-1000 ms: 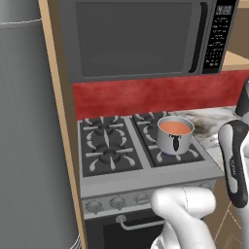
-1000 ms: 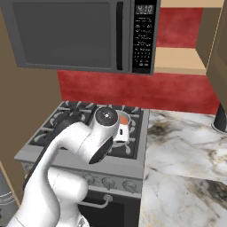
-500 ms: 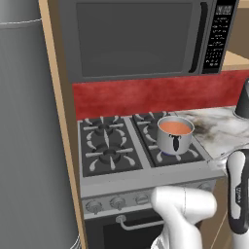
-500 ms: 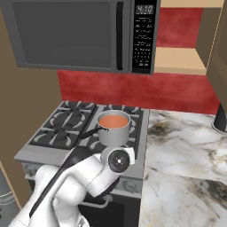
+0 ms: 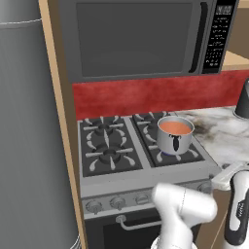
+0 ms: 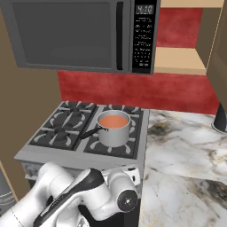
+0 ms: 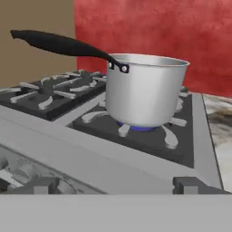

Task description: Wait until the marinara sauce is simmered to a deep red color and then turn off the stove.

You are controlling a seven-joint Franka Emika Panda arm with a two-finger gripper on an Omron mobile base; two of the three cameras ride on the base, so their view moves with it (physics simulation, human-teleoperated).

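— What do we see nearest to us?
— Our gripper sits low before the stove; its dark tips stand wide apart, holding nothing. Our white arm is folded low before the round grey knobs.
— And farther?
— Black cast-iron grates, then the shiny steel saucepan over a small blue flame on the front right burner. The marinara sauce inside is smooth, orange-red. Behind it is the red backsplash.

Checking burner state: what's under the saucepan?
Under the saucepan: a blue flame on the stove's black grate. The burner head itself is hidden by the pan.
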